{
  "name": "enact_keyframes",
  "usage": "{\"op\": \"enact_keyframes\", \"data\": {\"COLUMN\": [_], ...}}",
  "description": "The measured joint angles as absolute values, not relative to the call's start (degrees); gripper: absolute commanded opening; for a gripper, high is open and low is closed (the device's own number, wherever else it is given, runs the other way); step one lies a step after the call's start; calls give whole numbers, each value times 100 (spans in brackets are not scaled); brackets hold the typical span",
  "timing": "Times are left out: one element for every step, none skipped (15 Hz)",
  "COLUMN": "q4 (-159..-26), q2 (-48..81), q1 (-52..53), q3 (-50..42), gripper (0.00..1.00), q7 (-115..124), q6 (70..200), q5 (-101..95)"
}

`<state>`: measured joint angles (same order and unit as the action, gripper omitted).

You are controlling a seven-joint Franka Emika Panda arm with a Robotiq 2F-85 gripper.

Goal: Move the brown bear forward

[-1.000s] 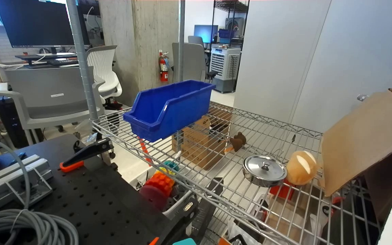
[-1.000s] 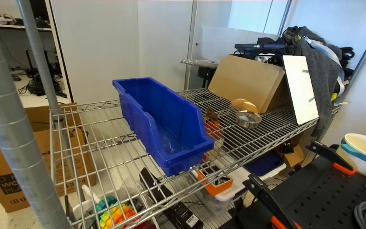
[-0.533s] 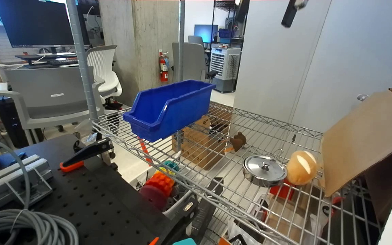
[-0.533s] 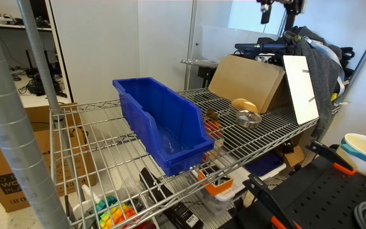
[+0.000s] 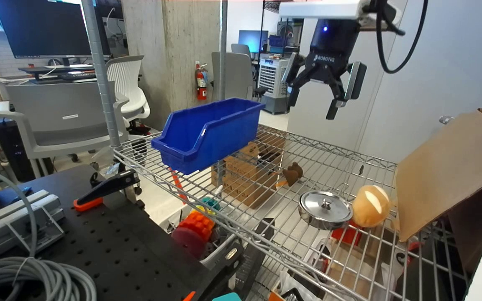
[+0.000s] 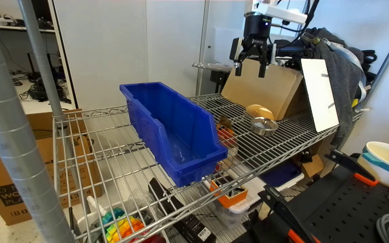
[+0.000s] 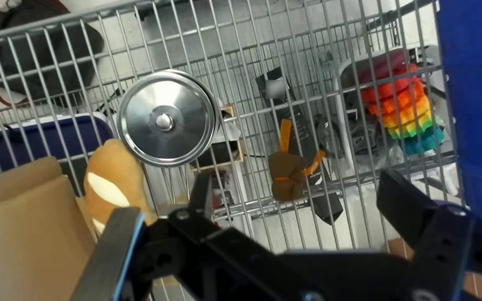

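Observation:
The brown bear point(image 5: 293, 174) is a small dark-brown soft toy with orange ribbons, lying on the wire shelf point(image 5: 283, 259). In an exterior view the bear point(image 6: 225, 121) sits behind the blue bin and is partly hidden by it. In the wrist view the bear point(image 7: 285, 175) lies between the two fingers, well below them. My gripper point(image 5: 312, 104) hangs in the air above the bear, fingers pointing down, spread and empty. The gripper point(image 6: 250, 71) also shows high over the shelf in an exterior view. The gripper does not touch the bear.
A blue bin point(image 5: 220, 129) stands on the shelf on one side of the bear. On the other side are a lidded steel pot point(image 5: 325, 209), a pale orange round plush point(image 5: 370, 207) and a leaning cardboard box point(image 5: 454, 167). The shelf has open gaps between its wires.
The gripper was out of view a second ago, then only its fingertips showed at the top. It has come down into both exterior views. The bear and the other things have not moved.

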<state>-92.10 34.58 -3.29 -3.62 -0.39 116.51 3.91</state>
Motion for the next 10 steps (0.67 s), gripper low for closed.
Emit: {"op": "enact_keyframes", "data": {"q4": [-9133,-9059,-8978,-8897,-8814,-8729,-8649,-8567,-8490,-8417], "q2": [3646,3828,4010,4181,4351,4519,4675,4827,4968,5094], "q1": [-328,-326,-318,-310,-306,-291,-268,-240,-211,-181], "q3": [-336,-316,-303,-286,-259,-239,-233,-231,-231,-231], "gripper": [100,100,100,100,100,100,100,100,100,90], "q7": [-31,-21,-4,7,13,20,31,39,51,65], "q6": [11848,12036,12196,12351,12529,12719,12881,13036,13161,13256], "q5": [390,388,384,385,386,385,385,382,380,377]}}
